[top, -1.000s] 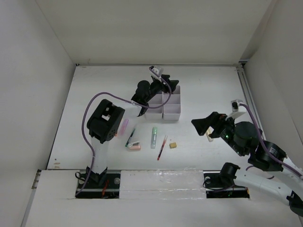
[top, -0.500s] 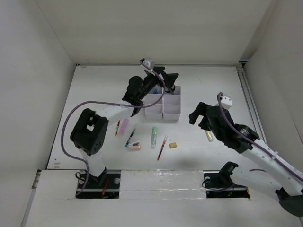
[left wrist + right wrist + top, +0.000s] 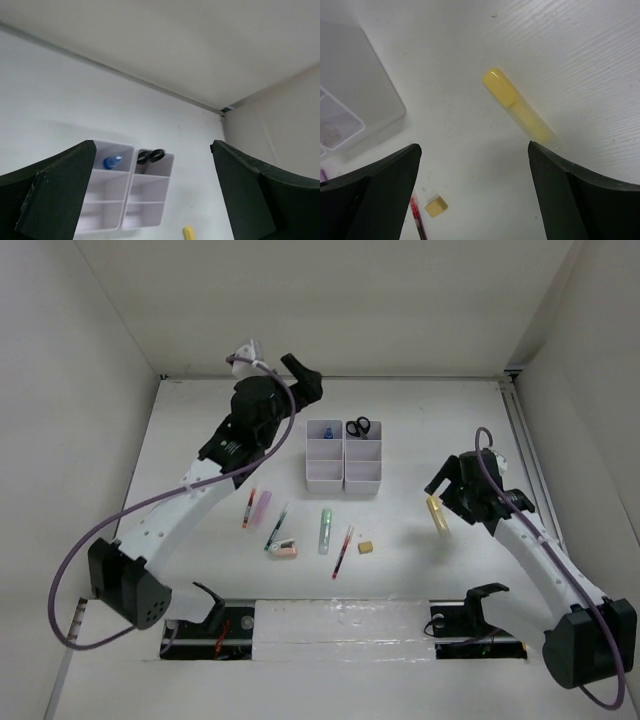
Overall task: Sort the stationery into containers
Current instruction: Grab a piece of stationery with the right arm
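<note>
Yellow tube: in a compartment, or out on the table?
Out. The yellow tube lies flat on the table, right of the organiser, beneath the open right tool.

No readable text or labels anywhere.

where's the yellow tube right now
In the top view, the yellow tube lies on the table right of the organiser, below the open right gripper.
</note>
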You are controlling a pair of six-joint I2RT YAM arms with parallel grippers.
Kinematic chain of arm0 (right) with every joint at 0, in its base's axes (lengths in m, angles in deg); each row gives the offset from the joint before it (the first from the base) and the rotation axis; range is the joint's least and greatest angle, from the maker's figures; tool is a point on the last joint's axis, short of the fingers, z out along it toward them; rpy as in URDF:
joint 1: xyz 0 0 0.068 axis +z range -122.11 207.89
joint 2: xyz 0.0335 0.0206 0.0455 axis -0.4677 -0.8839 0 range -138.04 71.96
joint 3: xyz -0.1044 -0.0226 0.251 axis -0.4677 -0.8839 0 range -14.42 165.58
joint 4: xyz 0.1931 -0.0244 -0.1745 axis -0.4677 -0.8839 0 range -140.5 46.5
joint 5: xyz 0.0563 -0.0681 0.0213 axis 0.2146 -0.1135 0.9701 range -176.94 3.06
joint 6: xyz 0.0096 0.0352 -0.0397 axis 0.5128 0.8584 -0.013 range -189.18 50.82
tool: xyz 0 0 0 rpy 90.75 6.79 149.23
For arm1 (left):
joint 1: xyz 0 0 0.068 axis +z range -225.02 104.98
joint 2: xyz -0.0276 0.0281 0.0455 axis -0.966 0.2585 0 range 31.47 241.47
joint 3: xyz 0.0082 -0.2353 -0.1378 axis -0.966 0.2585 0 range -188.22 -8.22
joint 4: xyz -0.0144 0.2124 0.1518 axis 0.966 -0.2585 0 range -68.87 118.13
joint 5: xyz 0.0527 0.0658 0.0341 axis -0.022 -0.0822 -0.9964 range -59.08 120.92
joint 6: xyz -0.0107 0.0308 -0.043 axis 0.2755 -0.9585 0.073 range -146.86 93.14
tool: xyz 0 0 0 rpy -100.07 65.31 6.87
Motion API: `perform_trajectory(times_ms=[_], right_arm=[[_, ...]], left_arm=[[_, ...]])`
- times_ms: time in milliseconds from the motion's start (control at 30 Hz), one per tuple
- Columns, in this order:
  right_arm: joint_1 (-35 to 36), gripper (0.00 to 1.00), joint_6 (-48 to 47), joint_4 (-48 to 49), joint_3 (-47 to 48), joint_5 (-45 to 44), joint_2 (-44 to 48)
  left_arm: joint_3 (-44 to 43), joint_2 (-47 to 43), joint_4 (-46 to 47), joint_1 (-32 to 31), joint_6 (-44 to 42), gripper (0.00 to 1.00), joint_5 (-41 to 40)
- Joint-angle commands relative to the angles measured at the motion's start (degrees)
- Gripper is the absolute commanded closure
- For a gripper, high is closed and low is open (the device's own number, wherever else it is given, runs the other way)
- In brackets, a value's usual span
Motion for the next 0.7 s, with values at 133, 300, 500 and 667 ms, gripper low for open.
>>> perform_trajectory(times_ms=[133,300,500,667], right_arm=[[-3.1,0.08,-1.7,1.1,0.7,4.6,-8.2],[-3.1,0.08,-1.7,-0.4,2.0,4.6,-14.2],[-3.6,0.09,-2.8,-3.4,5.3,4.8,-26.9],[-3.6,0.19,-2.8,-4.7,6.4,3.6,-30.7]], left_arm=[[7.1,-12.8,-7.9,2.8,-0.6,0.0,-4.9],[2.1,-9.1,-14.0,2.8,-6.4,0.0,-1.8],[1.3,-7.3,-14.2,2.8,-9.5,0.0,2.3],[1.3,-8.4,-12.3,2.8,-11.4,0.0,5.5]])
